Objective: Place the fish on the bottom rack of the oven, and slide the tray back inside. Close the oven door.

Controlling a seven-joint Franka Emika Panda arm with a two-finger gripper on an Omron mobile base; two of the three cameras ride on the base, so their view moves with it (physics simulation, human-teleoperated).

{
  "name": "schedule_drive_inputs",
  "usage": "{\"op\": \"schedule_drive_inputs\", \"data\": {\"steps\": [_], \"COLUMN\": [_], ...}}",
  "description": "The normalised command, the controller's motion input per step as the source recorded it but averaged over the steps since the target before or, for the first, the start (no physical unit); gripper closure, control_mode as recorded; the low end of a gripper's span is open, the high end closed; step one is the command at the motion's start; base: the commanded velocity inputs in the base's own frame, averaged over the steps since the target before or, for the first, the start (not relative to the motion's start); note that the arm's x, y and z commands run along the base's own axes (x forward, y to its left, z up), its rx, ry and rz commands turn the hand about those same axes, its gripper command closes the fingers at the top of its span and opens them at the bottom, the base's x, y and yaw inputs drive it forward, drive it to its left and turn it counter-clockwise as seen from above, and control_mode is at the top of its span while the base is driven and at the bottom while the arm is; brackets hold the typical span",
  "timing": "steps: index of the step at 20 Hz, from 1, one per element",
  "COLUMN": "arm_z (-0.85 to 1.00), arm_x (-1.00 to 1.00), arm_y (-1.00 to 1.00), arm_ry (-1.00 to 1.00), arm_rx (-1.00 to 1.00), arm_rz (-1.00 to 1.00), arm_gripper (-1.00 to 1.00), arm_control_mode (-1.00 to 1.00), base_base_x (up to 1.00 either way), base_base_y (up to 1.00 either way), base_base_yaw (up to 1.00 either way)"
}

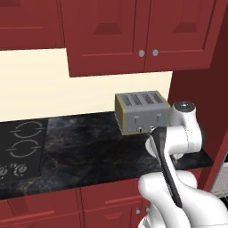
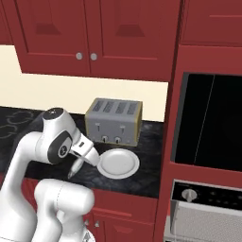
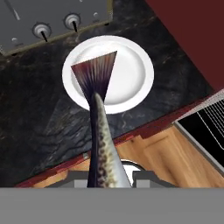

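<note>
- Fingers [image 3: 142,176] are being kept narrowly closed on the slim dark grey-black fish [image 3: 101,144], whose body is rising from between the two dark tips in the hand view.
- That fish is being carried in the air, its fanned tail fin seen over the round white plate [image 3: 131,74], which is resting near the front edge of the black marbled stone counter [image 3: 39,122], just in front of the boxy silver four-slot toaster [image 2: 114,121].
- In the right base view the two-finger gripper [image 2: 75,166] is being held low beside the plate, pointing down over the counter's front edge; the fish cannot be made out there.
- A silver wire-grid bottom rack [image 3: 209,117] is being glimpsed at the right edge of the hand view, pulled out over the black-faced oven door [image 3: 194,127], well apart from the fish.
- The built-in wall oven [image 2: 205,208] with its silver trim is standing to the right of the counter, below the black-fronted unit [image 2: 210,120] in the dark red cabinetry [image 2: 127,33].
- Judged stage: the fish is being carried off, with placing, sliding the rack in and closing not yet done.
- Risks judged:
  - the long body is being gripped at one end only, so a fast swing could make it pivot or slip out;
  - the hanging tail could be clipped against the counter edge or the cabinet side on the way right;
  - a slim fish released carelessly onto thin wires could be left tilted or poking through the grid.
</note>
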Motion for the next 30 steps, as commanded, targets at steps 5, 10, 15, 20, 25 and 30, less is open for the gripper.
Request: {"op": "schedule_drive_inputs", "data": {"steps": [5, 10, 15, 20, 25, 30], "arm_z": [0.0, 0.0, 0.0, 0.0, 0.0, 0.0], "arm_x": [0.0, 0.0, 0.0, 0.0, 0.0, 0.0], "arm_y": [0.0, 0.0, 0.0, 0.0, 0.0, 0.0], "arm_ry": [0.0, 0.0, 0.0, 0.0, 0.0, 0.0], "arm_rx": [0.0, 0.0, 0.0, 0.0, 0.0, 0.0], "arm_rz": [0.0, 0.0, 0.0, 0.0, 0.0, 0.0], "arm_gripper": [1.0, 1.0, 1.0, 1.0, 1.0, 1.0], "arm_control_mode": [1.0, 1.0, 1.0, 1.0, 1.0, 1.0], "base_base_x": [-1.0, -0.39, -0.06, 0.0, 0.0, 0.11], "base_base_y": [-0.08, -0.01, -0.01, -0.19, -0.45, -0.27], "base_base_yaw": [-0.11, -0.32, -0.36, -0.41, -0.42, -0.42]}}
